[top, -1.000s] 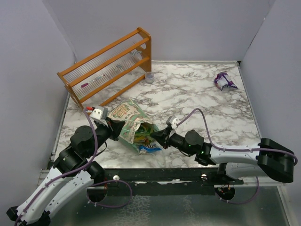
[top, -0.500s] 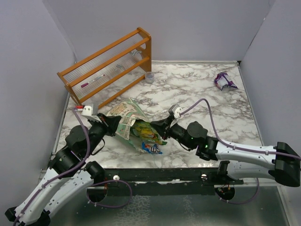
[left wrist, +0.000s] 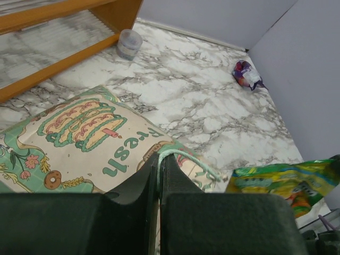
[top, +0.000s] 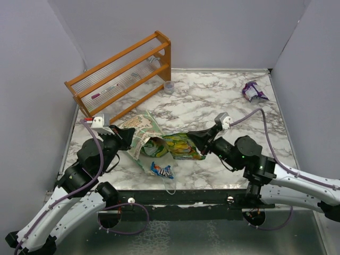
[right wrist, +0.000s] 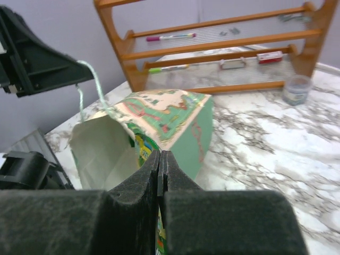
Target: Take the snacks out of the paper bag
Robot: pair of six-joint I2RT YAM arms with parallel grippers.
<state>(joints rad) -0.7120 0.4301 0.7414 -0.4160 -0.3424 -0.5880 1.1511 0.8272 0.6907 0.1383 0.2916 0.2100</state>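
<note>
The paper bag [top: 139,127] lies on its side at the table's near left, mouth toward the front right. My left gripper [top: 126,142] is shut on its green cord handle [left wrist: 183,155], and the bag's printed front [left wrist: 85,135] lies beyond the fingers. My right gripper [top: 195,139] is shut on a green-yellow snack packet [top: 179,146] and holds it just right of the bag's mouth. That packet also shows in the left wrist view [left wrist: 287,179] and the right wrist view [right wrist: 142,150]. A blue packet [top: 161,170] lies on the bag's lower side, just inside the mouth. A purple packet [top: 254,91] lies at the far right.
An orange wooden rack [top: 123,71] stands at the back left, with pens and small parts on its shelves. A small clear cup [top: 169,87] sits beside its right end. Grey walls close in the marble table [top: 228,111] on three sides.
My right gripper has drawn back to the right, pulling the green-yellow packet out of the bag. The blue packet has slid left just inside the mouth. My left gripper still holds the handle.
</note>
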